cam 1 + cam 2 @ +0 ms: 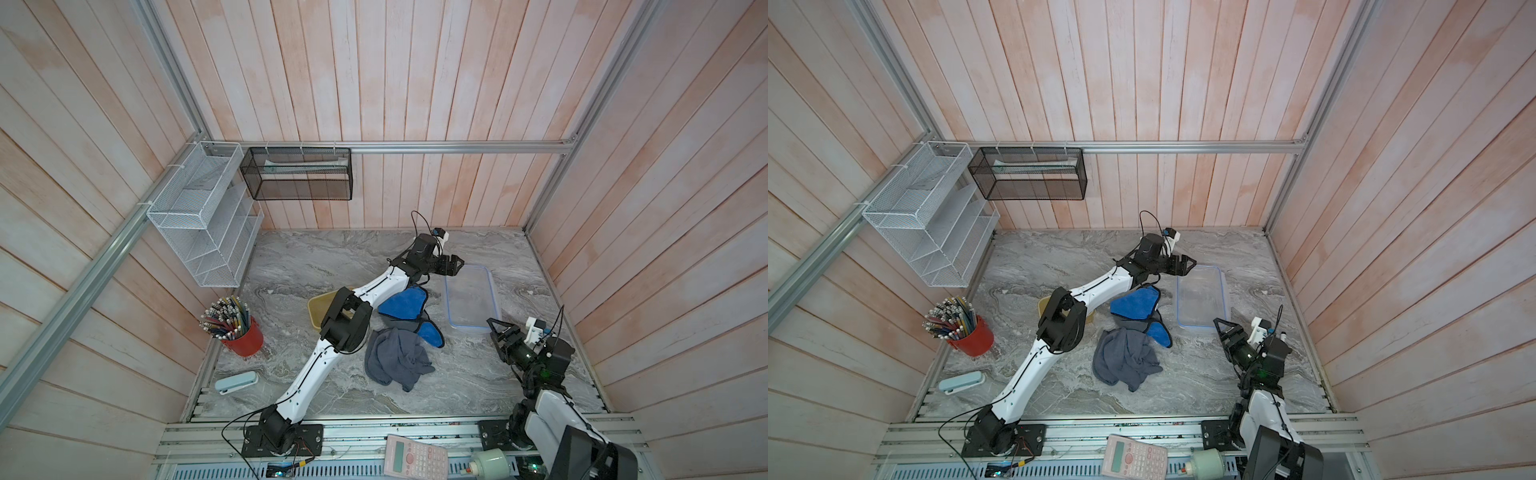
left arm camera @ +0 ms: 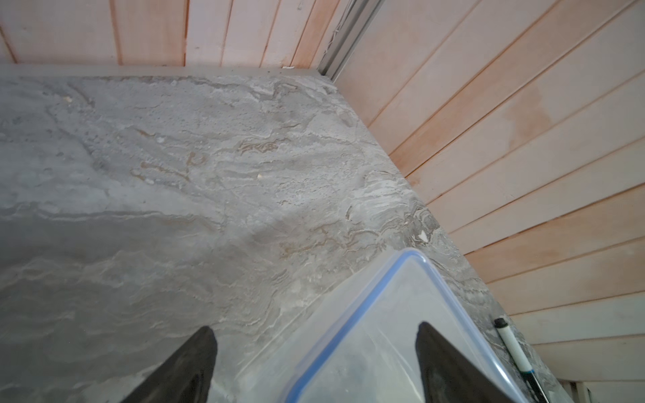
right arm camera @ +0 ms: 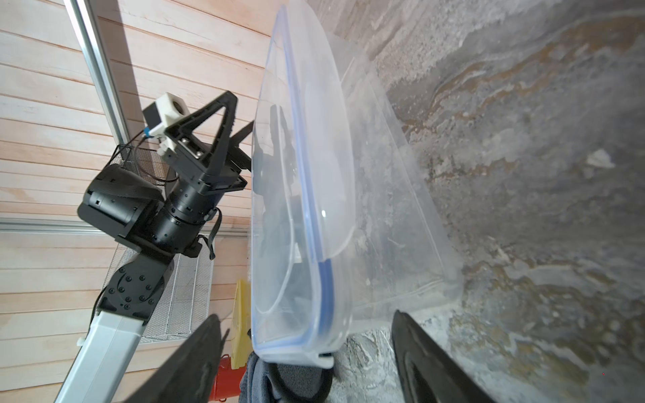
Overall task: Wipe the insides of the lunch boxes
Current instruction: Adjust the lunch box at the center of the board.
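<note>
Pink plastic calculator point(image 1: 415, 459) lies nearest. Clear blue-rimmed plastic lunch box point(image 1: 494, 301) — light, stiff, slippery, probably best taken by its rim — sits on the worktop's point(image 1: 316, 266) right between wide, empty claws: left claw point(image 1: 455, 264) at its far corner, right claw point(image 1: 496, 328) nearside.

Yellow box point(image 1: 319, 306): mostly hidden under left arm point(image 1: 347, 322).
Calculator point(image 1: 415, 457): bottom cut off by picture edge.

Left arm stretched far forward, left pincer point(image 1: 457, 266) spread wide; right arm folded near its base, right pincer point(image 1: 496, 327) low, jaws parted
</note>
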